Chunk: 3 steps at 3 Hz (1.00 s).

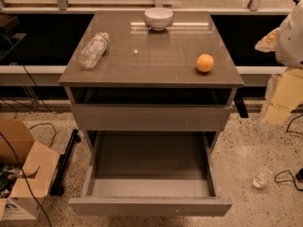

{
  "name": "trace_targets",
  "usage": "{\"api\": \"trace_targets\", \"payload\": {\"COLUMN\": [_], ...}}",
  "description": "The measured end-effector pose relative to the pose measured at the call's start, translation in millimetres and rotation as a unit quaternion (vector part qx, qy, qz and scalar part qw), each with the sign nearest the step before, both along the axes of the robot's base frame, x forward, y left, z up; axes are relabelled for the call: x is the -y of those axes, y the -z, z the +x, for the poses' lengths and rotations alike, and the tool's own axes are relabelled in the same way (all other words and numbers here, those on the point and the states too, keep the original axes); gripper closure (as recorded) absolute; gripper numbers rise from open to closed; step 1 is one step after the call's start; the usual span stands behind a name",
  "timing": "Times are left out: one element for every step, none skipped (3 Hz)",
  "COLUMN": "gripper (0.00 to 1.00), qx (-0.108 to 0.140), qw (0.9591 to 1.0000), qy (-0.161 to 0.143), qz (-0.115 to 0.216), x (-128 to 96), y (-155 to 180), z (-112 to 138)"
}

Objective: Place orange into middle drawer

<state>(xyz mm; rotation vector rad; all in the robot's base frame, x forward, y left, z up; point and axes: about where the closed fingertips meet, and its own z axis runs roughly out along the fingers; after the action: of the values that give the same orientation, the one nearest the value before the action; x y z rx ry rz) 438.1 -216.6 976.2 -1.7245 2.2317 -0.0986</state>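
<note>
The orange point(205, 63) sits on the right side of the grey cabinet top point(151, 56), near its front edge. The middle drawer point(150, 183) is pulled wide open below the upper drawer front point(150, 117), and its tray is empty. My gripper point(282, 98) hangs at the right edge of the view, beside and to the right of the cabinet, higher than the top surface and well apart from the orange. It holds nothing that I can see.
A white bowl point(158, 18) stands at the back middle of the top. A clear plastic bottle point(93, 50) lies on its left side. A cardboard box point(21, 169) and cables are on the floor at left. A small clear object point(261, 178) lies on the floor at right.
</note>
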Motion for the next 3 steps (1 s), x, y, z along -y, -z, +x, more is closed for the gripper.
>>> {"api": "trace_targets", "payload": {"gripper": [0.00,0.00,0.00], "qx": [0.001,0.013,0.020], "qw": [1.0000,0.9993,0.9957], "qy": [0.000,-0.006,-0.023], "qz": [0.003,0.036,0.087], "x": [-1.2,-14.3,-37.3], "y": [1.2,13.9,31.7], "z": [2.3,26.5,65.2]}}
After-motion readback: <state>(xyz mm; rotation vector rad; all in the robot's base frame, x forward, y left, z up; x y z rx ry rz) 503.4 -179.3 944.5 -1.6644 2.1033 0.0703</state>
